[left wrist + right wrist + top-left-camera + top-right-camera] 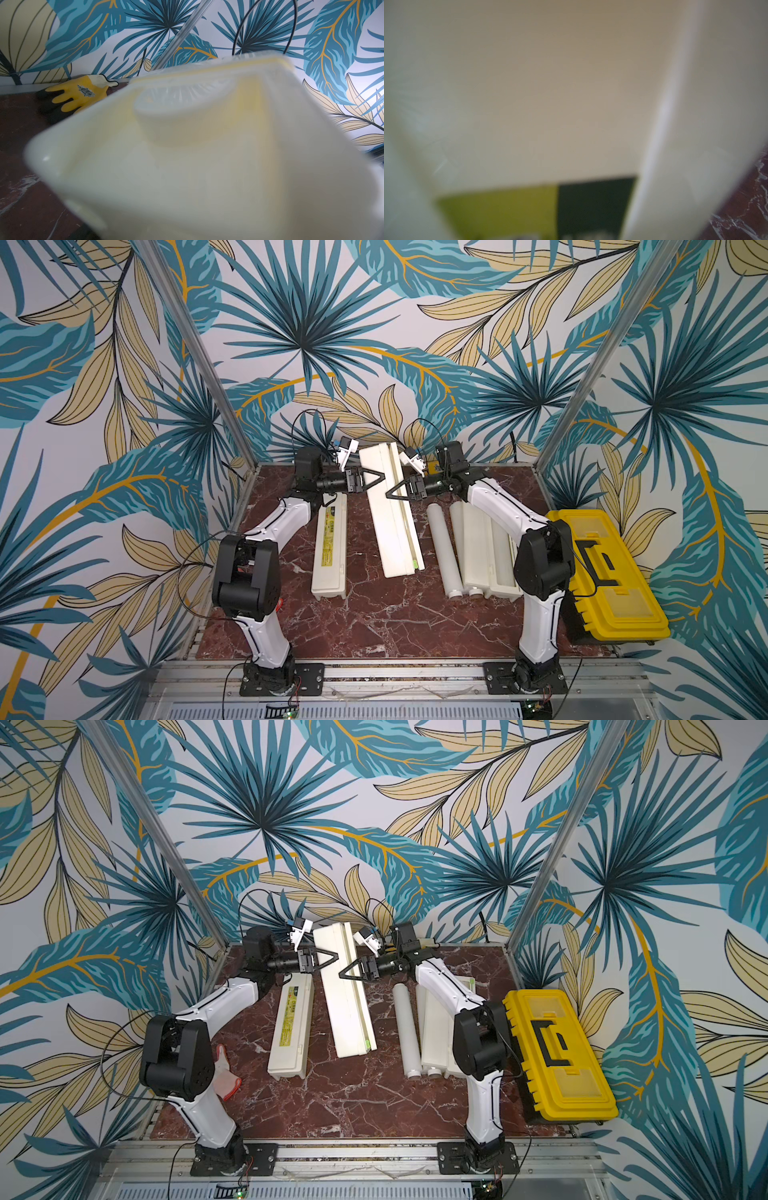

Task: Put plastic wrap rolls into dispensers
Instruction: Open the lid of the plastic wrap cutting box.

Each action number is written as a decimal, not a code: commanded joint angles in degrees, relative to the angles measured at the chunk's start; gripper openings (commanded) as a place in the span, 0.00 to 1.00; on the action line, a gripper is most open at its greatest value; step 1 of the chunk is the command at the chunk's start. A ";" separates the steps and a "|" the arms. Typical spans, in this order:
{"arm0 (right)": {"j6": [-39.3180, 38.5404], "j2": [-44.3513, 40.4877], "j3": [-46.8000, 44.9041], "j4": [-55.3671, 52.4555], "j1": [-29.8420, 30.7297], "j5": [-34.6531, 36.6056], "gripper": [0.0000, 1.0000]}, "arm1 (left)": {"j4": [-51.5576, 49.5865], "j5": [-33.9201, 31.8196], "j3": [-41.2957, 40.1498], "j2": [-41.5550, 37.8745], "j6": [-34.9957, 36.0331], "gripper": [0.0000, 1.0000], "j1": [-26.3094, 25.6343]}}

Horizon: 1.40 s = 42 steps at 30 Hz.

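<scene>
The middle dispenser lies slantwise, its far end reaching past the table's back edge and looking raised. My left gripper reaches over its left edge and my right gripper over its right edge. Both wrist views are filled by this cream dispenser, so the jaws are hidden. A closed dispenser with a label lies to the left. Two plastic wrap rolls lie on the right beside an open dispenser.
A yellow toolbox stands at the table's right edge, behind my right arm. A yellow glove lies by the wall. A red and white glove lies beside my left arm. The walls stand close behind the dispensers.
</scene>
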 commanded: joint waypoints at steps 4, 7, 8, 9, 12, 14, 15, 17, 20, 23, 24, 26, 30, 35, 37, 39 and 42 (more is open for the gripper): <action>2.22 0.23 0.58 0.41 2.66 -4.24 0.60 | 4.47 -2.29 -2.66 1.82 0.52 0.82 -3.47; 2.12 0.01 0.18 0.33 2.65 -4.10 0.60 | 4.47 -4.21 -3.20 2.48 -1.08 0.75 -3.56; 2.20 0.04 0.20 0.32 2.67 -4.18 0.60 | 4.47 -4.90 -3.24 2.62 -1.42 0.73 -3.71; 2.18 0.14 0.21 0.32 2.63 -4.08 0.60 | 4.38 -6.42 -3.57 2.70 -1.87 0.73 -3.80; 2.21 0.23 0.22 0.24 2.67 -3.64 0.60 | 4.30 -10.18 -5.06 2.15 -2.98 0.84 -4.33; 2.17 0.23 0.14 0.05 2.66 -3.24 0.60 | 4.29 -13.21 -6.61 1.12 -3.06 0.89 -4.66; 2.21 0.31 0.07 -0.03 2.63 -2.86 0.60 | 4.14 -15.89 -7.58 0.60 -3.54 0.94 -4.83; 2.13 0.43 0.05 -0.17 2.66 -2.64 0.59 | 4.01 -18.34 -8.77 -0.04 -3.58 1.00 -5.26; 2.42 0.84 -0.21 -0.10 2.63 -2.34 0.59 | 3.26 -21.47 -9.86 -0.54 -3.32 0.99 -5.91; 2.80 0.82 -0.72 0.46 2.76 -2.35 0.59 | 0.21 -24.42 -9.28 -0.72 -1.66 0.99 -7.25; 2.91 0.80 -0.89 0.62 2.72 -2.16 0.59 | -2.26 -26.13 -8.67 -0.57 -0.97 0.99 -7.75; 2.71 0.76 -1.22 0.39 2.76 -1.38 0.59 | -8.02 -28.27 -6.31 0.17 0.79 1.00 -8.45; 2.58 1.27 -1.35 -1.47 2.76 1.03 0.58 | -16.48 -31.94 -3.03 2.73 0.88 1.00 -9.09; 3.64 2.32 -2.18 -3.88 2.74 4.66 0.58 | -24.02 -33.10 -0.07 6.72 0.63 0.95 -9.16; 5.35 3.01 -2.49 -3.84 2.75 5.53 0.57 | -26.28 -32.91 1.15 7.91 0.71 0.93 -9.34; 7.51 3.63 -3.29 -2.68 2.76 6.27 0.57 | -27.80 -32.95 2.29 9.51 0.53 0.91 -9.53; 9.21 4.65 -4.14 -2.15 2.76 7.36 0.54 | -29.76 -33.11 3.55 12.14 0.63 0.87 -9.86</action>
